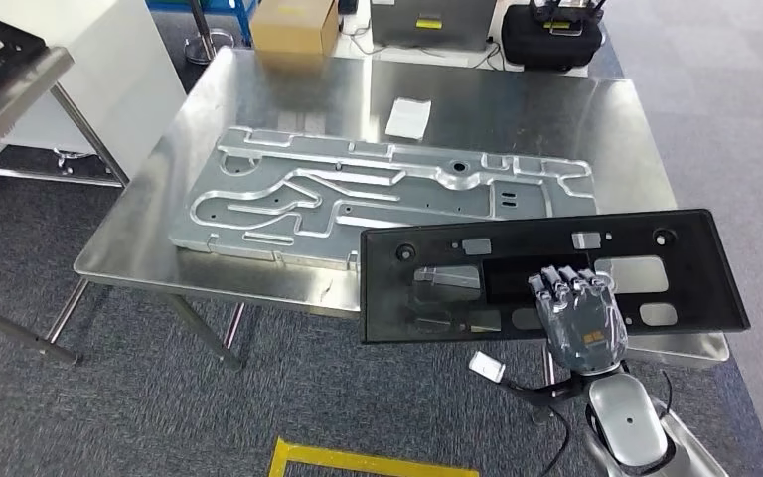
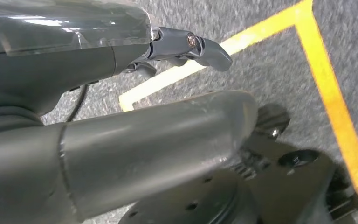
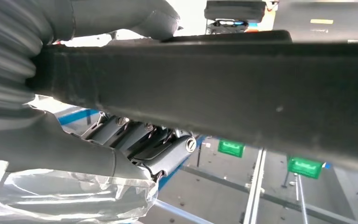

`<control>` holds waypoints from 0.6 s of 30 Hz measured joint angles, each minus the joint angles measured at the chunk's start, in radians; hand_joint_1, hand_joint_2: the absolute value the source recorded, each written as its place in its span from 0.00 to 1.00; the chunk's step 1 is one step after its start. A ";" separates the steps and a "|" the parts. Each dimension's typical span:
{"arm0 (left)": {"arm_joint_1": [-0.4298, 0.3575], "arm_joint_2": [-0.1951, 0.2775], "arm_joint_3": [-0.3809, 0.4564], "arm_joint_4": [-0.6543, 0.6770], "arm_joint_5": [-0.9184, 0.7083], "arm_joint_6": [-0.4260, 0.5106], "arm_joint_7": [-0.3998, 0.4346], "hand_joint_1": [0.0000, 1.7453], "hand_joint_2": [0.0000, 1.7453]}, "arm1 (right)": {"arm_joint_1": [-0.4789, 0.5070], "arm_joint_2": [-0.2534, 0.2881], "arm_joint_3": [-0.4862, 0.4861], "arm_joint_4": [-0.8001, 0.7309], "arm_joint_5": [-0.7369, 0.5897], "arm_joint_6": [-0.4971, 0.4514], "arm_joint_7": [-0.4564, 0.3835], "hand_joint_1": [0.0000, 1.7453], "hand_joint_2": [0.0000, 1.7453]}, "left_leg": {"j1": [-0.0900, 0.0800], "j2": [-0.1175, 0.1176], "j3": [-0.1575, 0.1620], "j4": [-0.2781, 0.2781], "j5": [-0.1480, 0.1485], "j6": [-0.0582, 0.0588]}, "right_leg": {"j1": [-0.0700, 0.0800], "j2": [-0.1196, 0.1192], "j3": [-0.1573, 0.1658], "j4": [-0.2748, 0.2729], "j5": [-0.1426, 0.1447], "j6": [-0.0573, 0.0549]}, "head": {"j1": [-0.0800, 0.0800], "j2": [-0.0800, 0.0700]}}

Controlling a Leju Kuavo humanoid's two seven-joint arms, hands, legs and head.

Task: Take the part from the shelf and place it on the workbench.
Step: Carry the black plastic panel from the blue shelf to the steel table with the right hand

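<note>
Right hand point(image 1: 578, 316) grips the black part point(image 1: 546, 273) at lower right, over the bench point(image 1: 517, 109) edge; left hand point(image 2: 186, 46) seems empty. Carry it further in and lower it flat beside the plate point(image 1: 378, 194).

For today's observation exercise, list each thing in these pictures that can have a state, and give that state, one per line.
black panel: gripped by the right hand, carried over the workbench's near edge, not yet set down.
right hand: fingers curled over the panel's lower edge.
left hand: holds nothing, hanging above the floor.
metal plate: lying flat on the workbench.
white paper: flat on the workbench.
</note>
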 joint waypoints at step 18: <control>-0.015 -0.003 0.000 0.001 -0.011 0.005 0.000 0.00 0.00 | 0.019 0.097 -0.077 0.077 0.000 0.004 -0.082 1.00 1.00 | 0.008 -0.006 0.173 0.018 -0.139 -0.033 | -0.012 -0.009 -0.198 -0.006 0.164 -0.015 | 0.001 0.000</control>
